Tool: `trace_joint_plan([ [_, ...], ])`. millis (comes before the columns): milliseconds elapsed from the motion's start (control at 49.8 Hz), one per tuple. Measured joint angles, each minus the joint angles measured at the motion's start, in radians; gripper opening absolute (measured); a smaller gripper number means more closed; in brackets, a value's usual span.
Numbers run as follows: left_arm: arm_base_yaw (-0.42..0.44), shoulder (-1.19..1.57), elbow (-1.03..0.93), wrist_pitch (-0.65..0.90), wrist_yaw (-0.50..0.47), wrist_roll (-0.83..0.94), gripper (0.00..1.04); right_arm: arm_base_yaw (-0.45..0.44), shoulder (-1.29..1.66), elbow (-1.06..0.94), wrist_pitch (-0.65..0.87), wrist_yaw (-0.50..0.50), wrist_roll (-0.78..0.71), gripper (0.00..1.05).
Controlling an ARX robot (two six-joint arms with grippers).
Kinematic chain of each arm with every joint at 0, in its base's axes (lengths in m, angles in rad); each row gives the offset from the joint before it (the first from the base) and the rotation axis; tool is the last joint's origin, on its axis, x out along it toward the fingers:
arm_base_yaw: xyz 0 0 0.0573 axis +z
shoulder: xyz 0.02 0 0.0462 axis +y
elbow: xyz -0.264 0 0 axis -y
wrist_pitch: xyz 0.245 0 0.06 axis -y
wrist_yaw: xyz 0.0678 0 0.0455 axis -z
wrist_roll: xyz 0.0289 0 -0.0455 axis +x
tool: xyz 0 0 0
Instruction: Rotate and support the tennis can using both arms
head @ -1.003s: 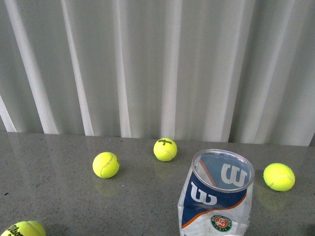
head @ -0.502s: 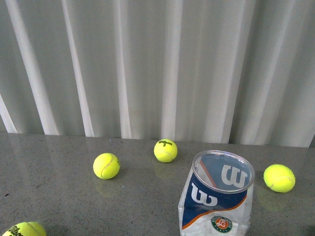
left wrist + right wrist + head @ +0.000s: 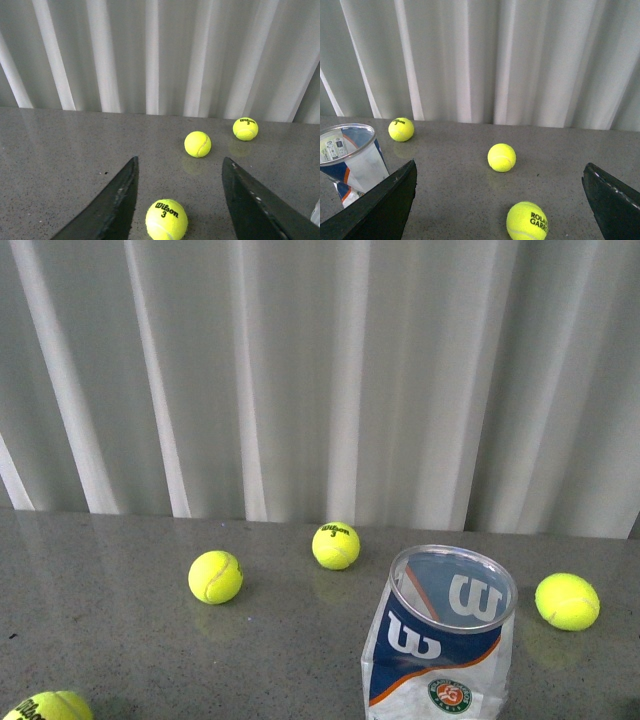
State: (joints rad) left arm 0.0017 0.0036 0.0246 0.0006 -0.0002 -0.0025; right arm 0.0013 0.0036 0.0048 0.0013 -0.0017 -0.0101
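On the grey speckled bench (image 3: 100,620), at the far left front edge of the front view, a tennis ball (image 3: 45,706) printed "Wilson" lies partly cut off. Further right sits a second ball (image 3: 215,577), then a third ball (image 3: 335,545) close to the white curtain (image 3: 320,370). The tennis can (image 3: 438,635) stands upright near the front, right of centre, open mouth up, untouched. A fourth ball (image 3: 566,601) lies to its right. No arm shows in the front view. The left gripper (image 3: 179,200) has its fingers (image 3: 115,200) spread wide, empty, a ball between them on the bench. The right gripper (image 3: 500,200) is likewise spread wide and empty, the can just beside one finger
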Motion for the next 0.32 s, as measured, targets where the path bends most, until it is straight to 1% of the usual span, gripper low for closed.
trace_joint_plan([
  [20, 0.000, 0.000, 0.000, 0.000, 0.000, 0.000, 0.57, 0.000, 0.000, 0.000, 0.000, 0.000, 0.000, 0.98],
  [100, 0.000, 0.000, 0.000, 0.000, 0.000, 0.000, 0.73, 0.000, 0.000, 0.000, 0.000, 0.000, 0.000, 0.98],
  [120, 0.000, 0.000, 0.000, 0.000, 0.000, 0.000, 0.75, 0.000, 0.000, 0.000, 0.000, 0.000, 0.000, 0.98],
  [261, 0.000, 0.000, 0.000, 0.000, 0.000, 0.000, 0.99, 0.000, 0.000, 0.000, 0.000, 0.000, 0.000, 0.98],
  [321, 0.000, 0.000, 0.000, 0.000, 0.000, 0.000, 0.98, 0.000, 0.000, 0.000, 0.000, 0.000, 0.000, 0.98],
])
